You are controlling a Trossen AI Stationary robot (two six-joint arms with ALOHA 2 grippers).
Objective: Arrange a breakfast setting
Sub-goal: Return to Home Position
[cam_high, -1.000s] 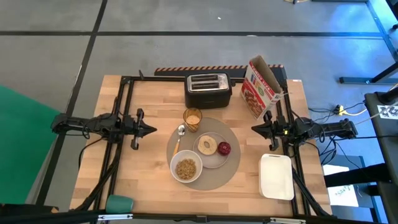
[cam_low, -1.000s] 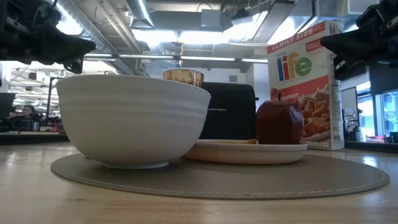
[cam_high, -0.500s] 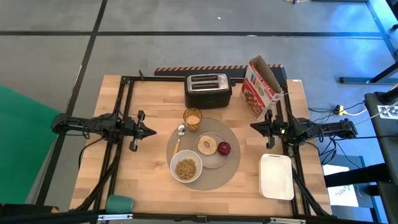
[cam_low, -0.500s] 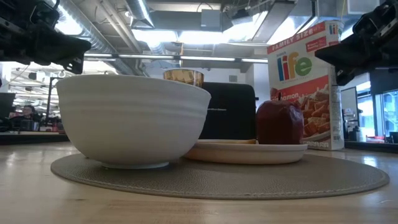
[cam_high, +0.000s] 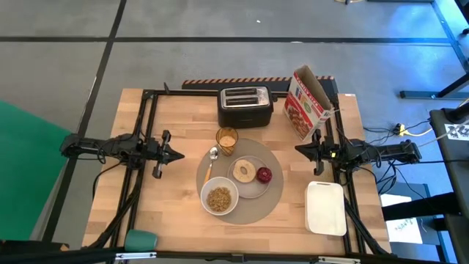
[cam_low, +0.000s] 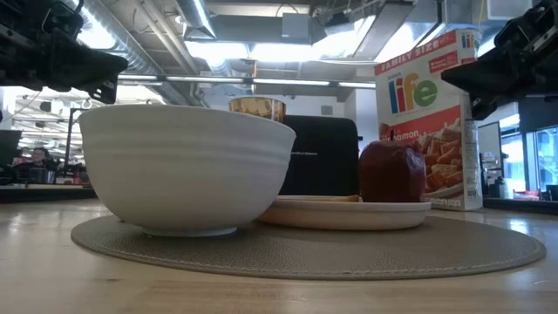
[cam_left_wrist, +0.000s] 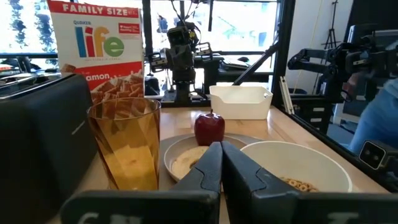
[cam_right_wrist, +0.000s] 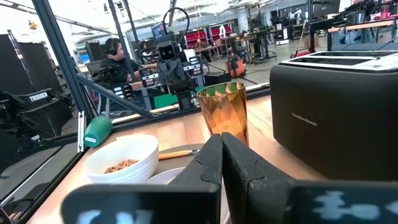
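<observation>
A round grey mat (cam_high: pixel 267 198) lies mid-table. On it stand a white bowl (cam_high: pixel 219 198) of cereal, a small white plate (cam_high: pixel 251 185) with a bagel (cam_high: pixel 243 172) and a red fruit (cam_high: pixel 264 174), an amber tumbler (cam_high: pixel 226 140) and a wooden-handled spoon (cam_high: pixel 210 163). My left gripper (cam_high: pixel 180 155) hovers shut and empty left of the mat. My right gripper (cam_high: pixel 299 149) hovers shut and empty right of it. The left wrist view shows the tumbler (cam_left_wrist: pixel 125 144), fruit (cam_left_wrist: pixel 209 127) and bowl (cam_left_wrist: pixel 292 168).
A black toaster (cam_high: pixel 245 105) stands at the far side, an open cereal box (cam_high: pixel 306 104) at the far right. A white rectangular tray (cam_high: pixel 326 207) lies at the near right. A green cup (cam_high: pixel 140 240) lies at the near-left edge. People sit in the room beyond the table.
My right gripper has gone a little toward the mat and slightly down; it stays shut.
</observation>
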